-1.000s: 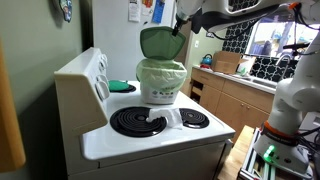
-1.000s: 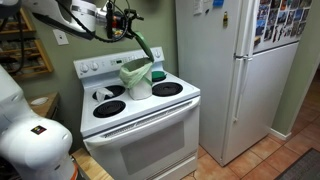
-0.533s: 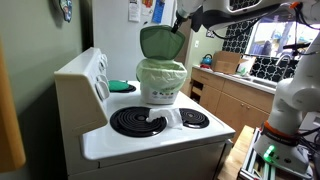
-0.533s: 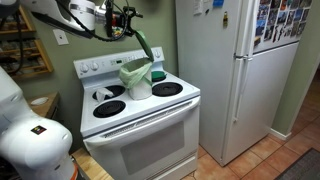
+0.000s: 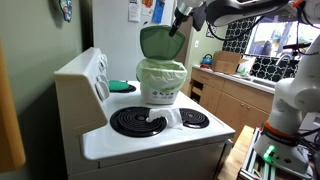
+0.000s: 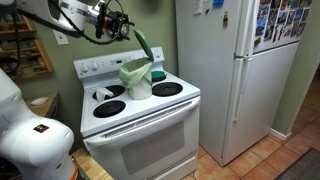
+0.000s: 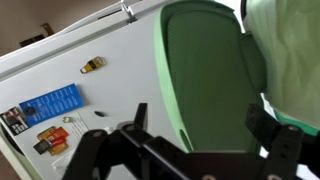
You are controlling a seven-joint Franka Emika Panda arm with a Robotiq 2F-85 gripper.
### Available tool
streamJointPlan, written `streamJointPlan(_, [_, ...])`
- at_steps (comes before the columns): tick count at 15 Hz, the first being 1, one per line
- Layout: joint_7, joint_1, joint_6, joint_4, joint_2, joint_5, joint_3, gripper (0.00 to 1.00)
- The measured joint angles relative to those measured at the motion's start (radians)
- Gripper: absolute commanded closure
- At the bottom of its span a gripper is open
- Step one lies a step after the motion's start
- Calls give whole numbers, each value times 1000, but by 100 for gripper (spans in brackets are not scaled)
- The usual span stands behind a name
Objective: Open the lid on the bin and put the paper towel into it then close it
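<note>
Lid [image 5: 160,42] stands open just under tool [image 5: 181,22], whose fingers sit wide apart, bin [image 5: 161,82] below on stove [image 5: 105,138]; back off gently so lid doesn't drop shut, paper towel lies on stove.

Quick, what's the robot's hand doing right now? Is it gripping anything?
Hand: open wide, holding nothing. The lid stands raised beside it.

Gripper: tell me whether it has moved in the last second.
Yes. The gripper has drawn back from the open lid, away from the fridge.
</note>
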Motion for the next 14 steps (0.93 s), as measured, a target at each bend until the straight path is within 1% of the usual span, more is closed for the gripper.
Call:
streamJointPlan(2, [-26, 20, 7, 0, -16, 89, 11, 0])
streamJointPlan(5, [-72, 51, 62, -4, -37, 261, 25, 0])
streamJointPlan(8, [-99, 73, 140, -28, -40, 421, 43, 0])
streamJointPlan(11, [-128, 80, 256, -85, -20, 568, 60, 0])
streamJointPlan(12, [-143, 81, 294, -109, -5, 612, 66, 0])
streamJointPlan(14, [-151, 81, 337, -140, 25, 645, 72, 0])
